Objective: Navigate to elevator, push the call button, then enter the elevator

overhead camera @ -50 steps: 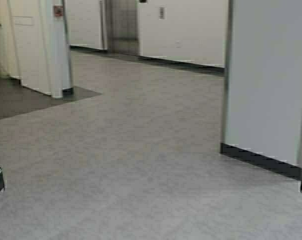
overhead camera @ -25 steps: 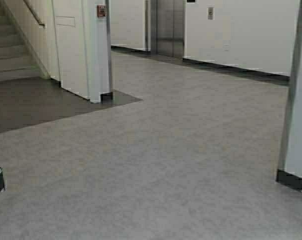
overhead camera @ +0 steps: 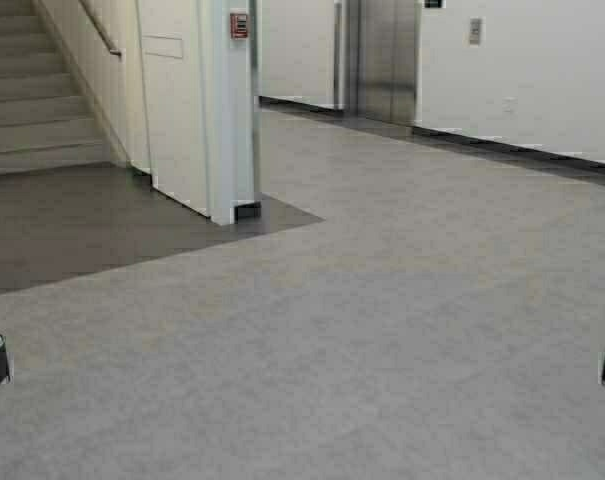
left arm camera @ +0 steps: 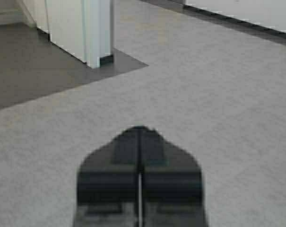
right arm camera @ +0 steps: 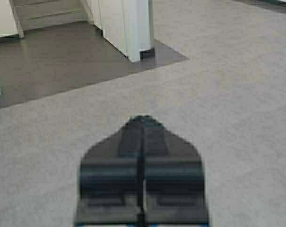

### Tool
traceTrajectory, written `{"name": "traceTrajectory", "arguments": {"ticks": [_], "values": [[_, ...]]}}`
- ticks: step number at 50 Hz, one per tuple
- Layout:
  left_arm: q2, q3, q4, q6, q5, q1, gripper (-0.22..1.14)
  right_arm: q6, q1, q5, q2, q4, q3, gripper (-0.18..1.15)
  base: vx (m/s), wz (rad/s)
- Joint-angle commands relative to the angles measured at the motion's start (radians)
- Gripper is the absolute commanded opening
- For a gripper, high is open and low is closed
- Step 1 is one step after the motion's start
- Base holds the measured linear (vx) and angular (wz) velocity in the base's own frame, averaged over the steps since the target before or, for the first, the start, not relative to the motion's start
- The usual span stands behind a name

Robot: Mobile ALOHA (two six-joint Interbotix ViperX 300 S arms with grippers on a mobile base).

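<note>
Two grippers, left [left arm camera: 140, 137] and right [right arm camera: 142, 125], fingers pressed together, empty, low at my sides. I log the elevator [overhead camera: 387, 60] far off at one o'clock; the call button [overhead camera: 475, 31] sits just right of it, nearer my right arm.

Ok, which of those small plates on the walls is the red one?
The fire alarm plate on the white corner pillar by the stairs. The call button beside the elevator is grey metal.
</note>
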Motion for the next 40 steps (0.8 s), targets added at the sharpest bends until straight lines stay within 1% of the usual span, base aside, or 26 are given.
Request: {"name": "traceTrajectory", "arguments": {"ticks": [1,13,26,40], "values": [[0.005,-0.021,0.006,-0.005,-0.006,0.0,0.03,-0.002,0.002,-0.008,0.009,-0.002,-0.02,0.05,0.78,0.12],[0.003,-0.025,0.005,-0.008,-0.006,0.0,0.03,-0.002,0.002,-0.008,0.041,-0.002,-0.034,0.05,0.78,0.03],[0.025,-0.018,0.005,0.0,-0.006,0.0,0.03,0.003,0.002,-0.008,0.041,-0.002,-0.035,0.05,0.79,-0.15],[0.035,-0.026,0.006,-0.002,-0.006,0.0,0.03,0.008,0.003,-0.008,0.035,-0.002,-0.04,0.05,0.78,-0.06]]}}
